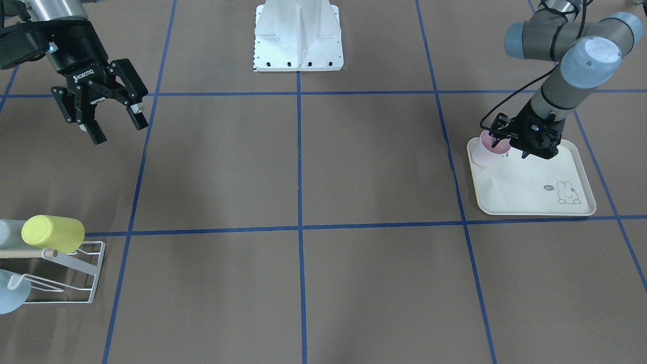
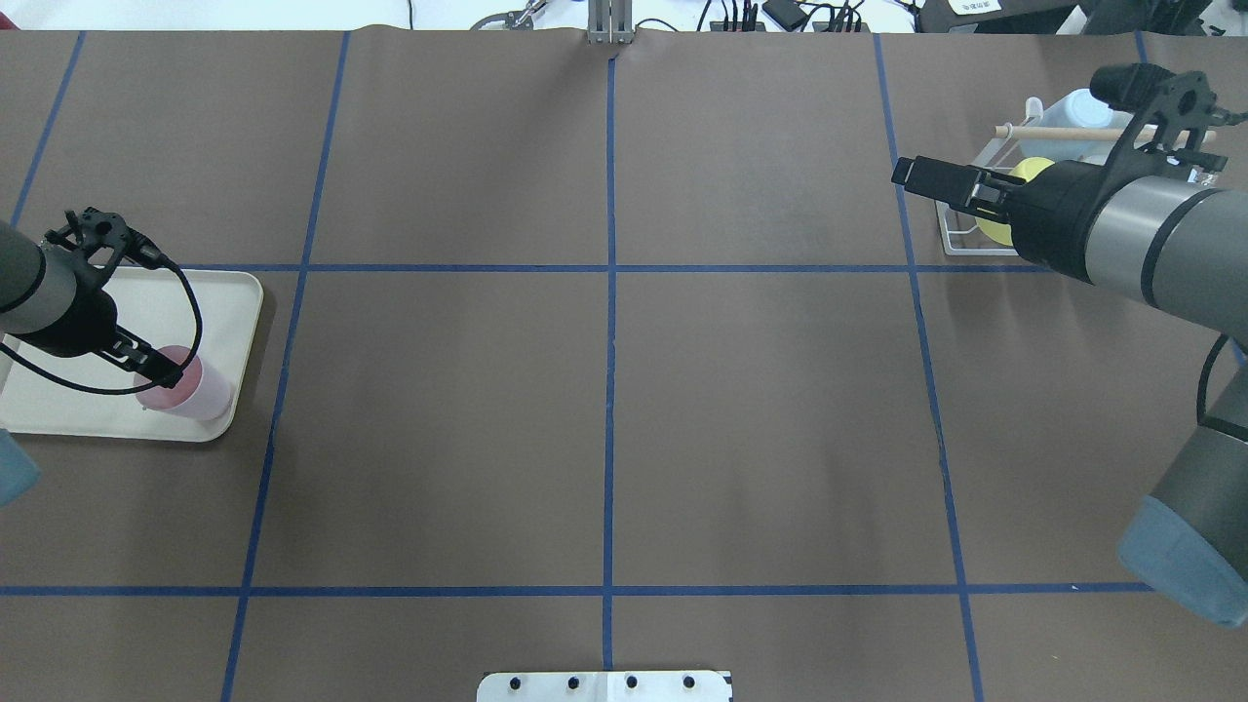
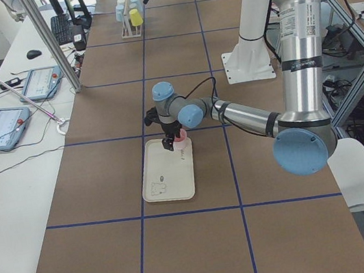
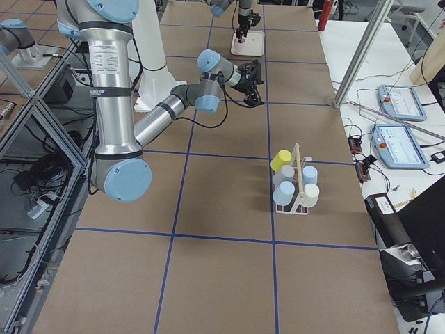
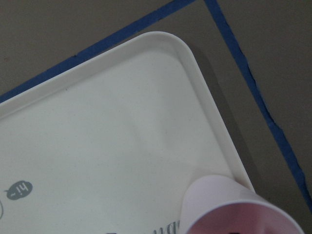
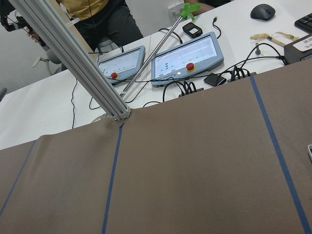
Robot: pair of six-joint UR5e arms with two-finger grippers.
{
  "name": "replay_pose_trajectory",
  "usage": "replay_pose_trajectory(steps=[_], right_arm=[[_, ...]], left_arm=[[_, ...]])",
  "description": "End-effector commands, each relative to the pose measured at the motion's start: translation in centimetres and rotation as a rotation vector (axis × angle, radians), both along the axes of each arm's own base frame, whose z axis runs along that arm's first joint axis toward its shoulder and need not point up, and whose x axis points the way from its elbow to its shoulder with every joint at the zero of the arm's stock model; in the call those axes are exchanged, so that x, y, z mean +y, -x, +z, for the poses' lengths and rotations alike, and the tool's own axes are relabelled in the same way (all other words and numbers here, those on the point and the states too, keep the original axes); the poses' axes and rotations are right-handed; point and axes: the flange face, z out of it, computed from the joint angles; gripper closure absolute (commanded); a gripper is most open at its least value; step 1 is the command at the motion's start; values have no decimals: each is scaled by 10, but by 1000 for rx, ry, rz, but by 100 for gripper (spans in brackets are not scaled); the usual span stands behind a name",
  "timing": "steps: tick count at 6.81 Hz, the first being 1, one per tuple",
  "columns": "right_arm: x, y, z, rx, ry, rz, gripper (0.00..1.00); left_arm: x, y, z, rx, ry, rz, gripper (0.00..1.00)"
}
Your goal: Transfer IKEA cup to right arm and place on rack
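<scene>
Tray point(image 1: 536, 213): cream, with a rabbit print, sitting by the left edge of the surface point(image 2: 604, 409), roughly mid-depth. Looks like it's just the pickup spot.
Pink cup point(image 1: 480, 155): this is the one to move. It stands upright in the tray's corner that's nearest the robot and toward the middle, mouth up, so the rim is easy to get at.
Left gripper point(image 1: 499, 140): comes in from above, right at the cup's rim. One finger seems to dip inside and the other stays outside, so I'd call it a wall pinch. The jaws are still mostly open, and they haven't clamped yet.
Middle of the surface: just brown paper and blue tape lines. I'm guessing that's where the hand-over happens.
Right gripper point(image 1: 117, 129): hangs in the air over the right side, jaws spread wide with nothing in them, fingers pointing in toward the middle. It reads as waiting to receive.
Rack point(image 1: 76, 273): white wire with a wooden dowel, at the far right corner, well apart from the tray. That gap is why one arm can't do it alone.
Yellow cup point(image 1: 53, 233): already tipped over a prong.
Pale blue cups point(image 1: 9, 298): on the rack too.
</scene>
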Motion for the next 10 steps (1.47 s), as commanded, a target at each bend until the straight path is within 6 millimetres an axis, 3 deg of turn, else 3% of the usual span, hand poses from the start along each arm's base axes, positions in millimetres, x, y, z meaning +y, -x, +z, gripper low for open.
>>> replay_pose_trajectory(steps=[1, 3, 4, 7, 9, 10], right_arm=[[0, 1, -1, 0, -2, -2, 0], [-1, 2, -2, 0, -6, -3, 0], [-2, 2, -2, 0, -6, -2, 0], [-2, 3, -7, -7, -12, -3, 0], [-3, 3, -9, -10, -14, -4, 0], [-3, 4, -11, -18, -14, -3, 0]], left_arm=[[0, -1, 1, -1, 1, 2, 67], [3, -10, 5, -4, 2, 21, 94], [3, -10, 3, -3, -2, 25, 100], [10, 4, -17, 16, -36, 13, 100], [-26, 63, -22, -13, -19, -125, 100], [-52, 97, -40, -19, -52, -228, 100]])
